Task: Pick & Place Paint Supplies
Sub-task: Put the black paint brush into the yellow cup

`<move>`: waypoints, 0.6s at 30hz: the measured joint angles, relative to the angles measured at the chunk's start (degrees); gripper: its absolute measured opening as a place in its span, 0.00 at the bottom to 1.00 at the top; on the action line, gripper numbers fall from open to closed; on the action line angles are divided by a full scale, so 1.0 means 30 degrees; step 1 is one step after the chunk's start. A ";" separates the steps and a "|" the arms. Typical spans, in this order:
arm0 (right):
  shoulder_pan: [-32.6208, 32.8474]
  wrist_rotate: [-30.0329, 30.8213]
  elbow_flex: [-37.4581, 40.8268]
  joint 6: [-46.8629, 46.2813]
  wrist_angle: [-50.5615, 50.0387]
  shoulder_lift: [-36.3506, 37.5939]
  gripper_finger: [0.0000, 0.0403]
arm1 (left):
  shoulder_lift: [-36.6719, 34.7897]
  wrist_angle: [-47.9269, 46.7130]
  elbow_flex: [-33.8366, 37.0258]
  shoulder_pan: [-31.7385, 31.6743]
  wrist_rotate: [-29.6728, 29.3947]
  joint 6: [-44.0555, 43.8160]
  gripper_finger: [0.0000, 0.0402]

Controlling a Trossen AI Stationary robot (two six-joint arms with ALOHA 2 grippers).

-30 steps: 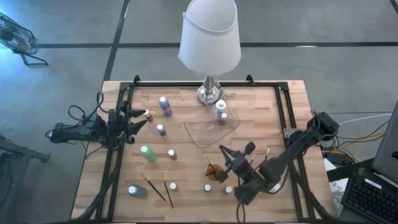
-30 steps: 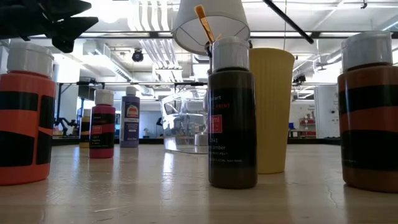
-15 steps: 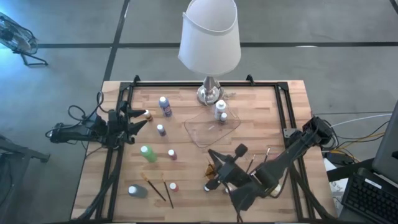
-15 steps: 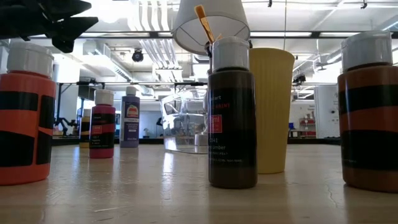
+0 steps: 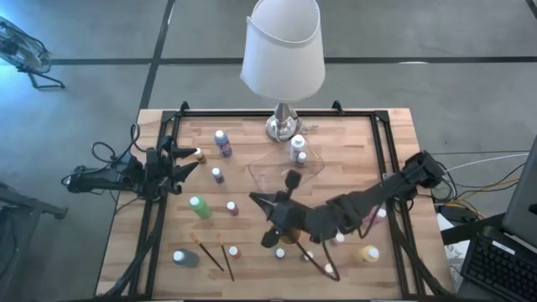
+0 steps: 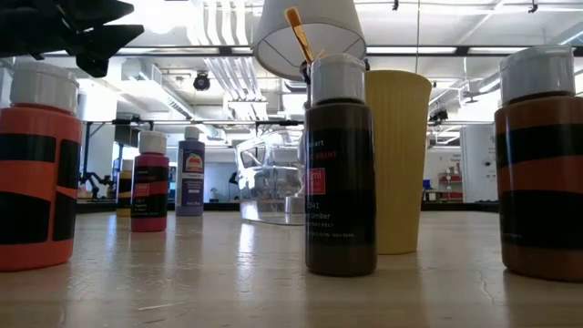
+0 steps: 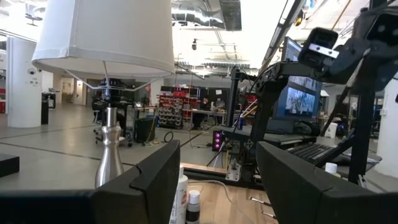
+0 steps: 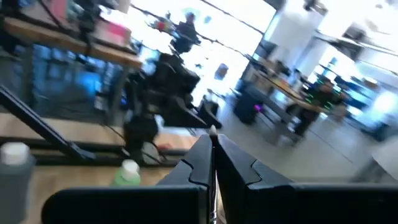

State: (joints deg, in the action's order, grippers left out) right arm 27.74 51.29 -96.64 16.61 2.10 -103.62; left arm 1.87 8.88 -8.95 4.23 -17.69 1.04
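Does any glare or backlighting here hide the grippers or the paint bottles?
High view: even light, no glare on the table. Low view: ceiling lights backlight the scene, leaving the left gripper a black silhouette, while the brown paint bottle stays readable. Left wrist view: washed-out brightness behind the lampshade. Right wrist view: blown-out background above the shut right gripper.

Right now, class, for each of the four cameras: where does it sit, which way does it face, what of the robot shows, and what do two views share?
High: overhead, straight down; left gripper, right gripper.
Low: tabletop height, level across brown bottle; dark arm part.
Left wrist: past open fingers toward lamp.
Right wrist: past fingers shut on brush, toward green bottle.
Shared: lamp, high and left wrist.
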 joint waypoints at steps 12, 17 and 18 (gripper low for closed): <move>-0.1754 -0.6135 0.1981 0.0815 0.2436 0.0669 0.02 | -0.0007 -0.0005 -0.0001 -0.0001 0.0006 0.0001 0.54; -0.3029 -0.7804 0.4603 -0.0878 0.2561 0.2599 0.02 | -0.0005 -0.0003 0.0001 0.0006 0.0003 0.0002 0.54; -0.3112 -0.8388 0.5368 -0.0952 0.3287 0.3037 0.02 | -0.0001 0.0003 0.0005 0.0000 -0.0001 0.0007 0.54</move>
State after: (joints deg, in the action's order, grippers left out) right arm 18.40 26.13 -80.54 13.76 11.97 -94.51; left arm 1.87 8.89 -8.93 4.23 -17.69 1.06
